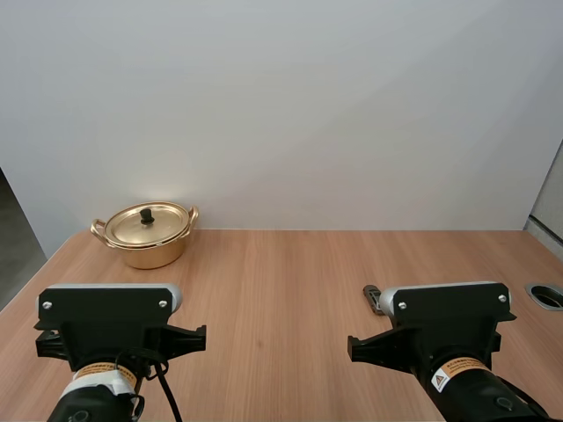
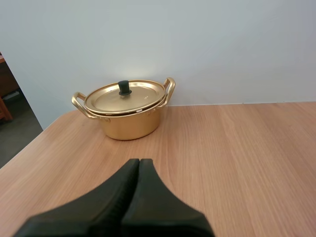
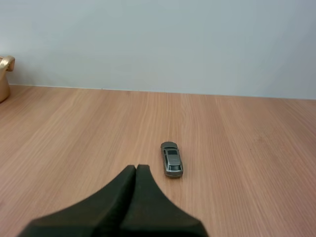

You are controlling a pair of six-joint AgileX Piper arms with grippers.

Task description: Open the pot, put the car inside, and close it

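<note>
A gold pot [image 1: 145,234] with two side handles stands at the table's back left, its lid [image 2: 124,96] on, with a black knob [image 2: 124,88] in the middle. My left gripper [image 2: 139,162] is shut on nothing and points at the pot from well short of it. A small grey toy car [image 3: 172,159] lies on the wood just ahead of my right gripper [image 3: 136,168], which is shut on nothing too. In the high view the car [image 1: 373,297] peeks out beside the right arm's mount.
The wooden table [image 1: 281,281] runs back to a plain white wall. A round cable hole [image 1: 547,294] sits near the right edge. The table's left edge drops off close to the pot. One gold pot handle [image 3: 6,63] shows far off in the right wrist view.
</note>
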